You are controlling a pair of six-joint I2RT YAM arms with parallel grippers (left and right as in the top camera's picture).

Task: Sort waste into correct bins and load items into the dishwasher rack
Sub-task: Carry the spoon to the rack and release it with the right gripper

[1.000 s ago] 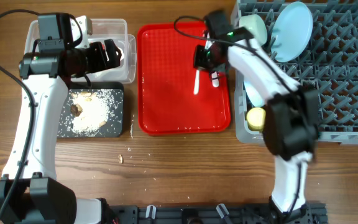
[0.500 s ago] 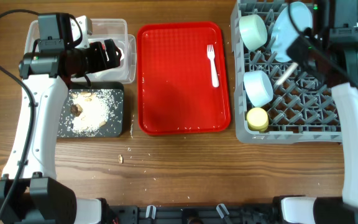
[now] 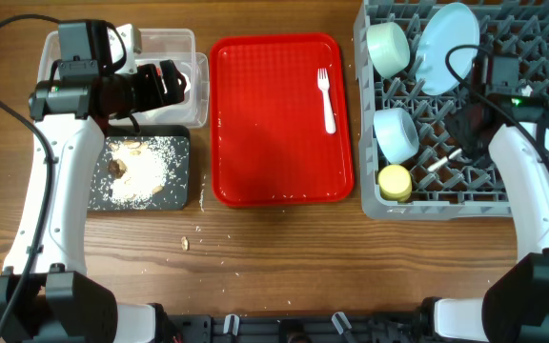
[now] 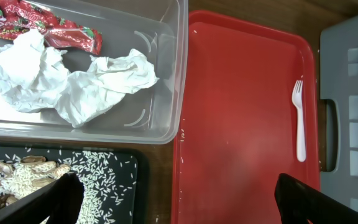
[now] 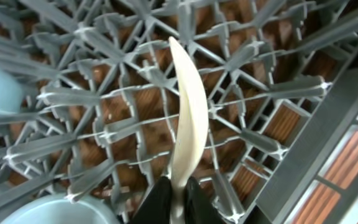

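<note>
My right gripper (image 5: 178, 193) is shut on the handle of a white spoon (image 5: 186, 112), which points down among the pegs of the grey dishwasher rack (image 3: 532, 114). The rack holds a light-blue plate (image 3: 449, 45), two bowls (image 3: 387, 45) (image 3: 395, 133) and a yellow cup (image 3: 395, 181). A white fork (image 3: 325, 95) lies on the red tray (image 3: 274, 143). My left gripper (image 4: 179, 199) hangs wide open above the clear tub. The clear tub (image 4: 166, 74) holds a red wrapper (image 4: 42, 26) and white tissue (image 4: 73, 81). Rice scraps (image 4: 48, 180) lie on the black tray (image 3: 181, 143).
A few stray grains (image 3: 187, 242) lie on the wooden table in front of the black tray. The left arm (image 3: 50, 191) stretches along the table's left side, the right arm (image 3: 532, 219) along the rack's right side.
The right arm has swung from the red tray over to the rack, carrying the spoon, and has lowered it among the pegs. The left arm has not moved.
</note>
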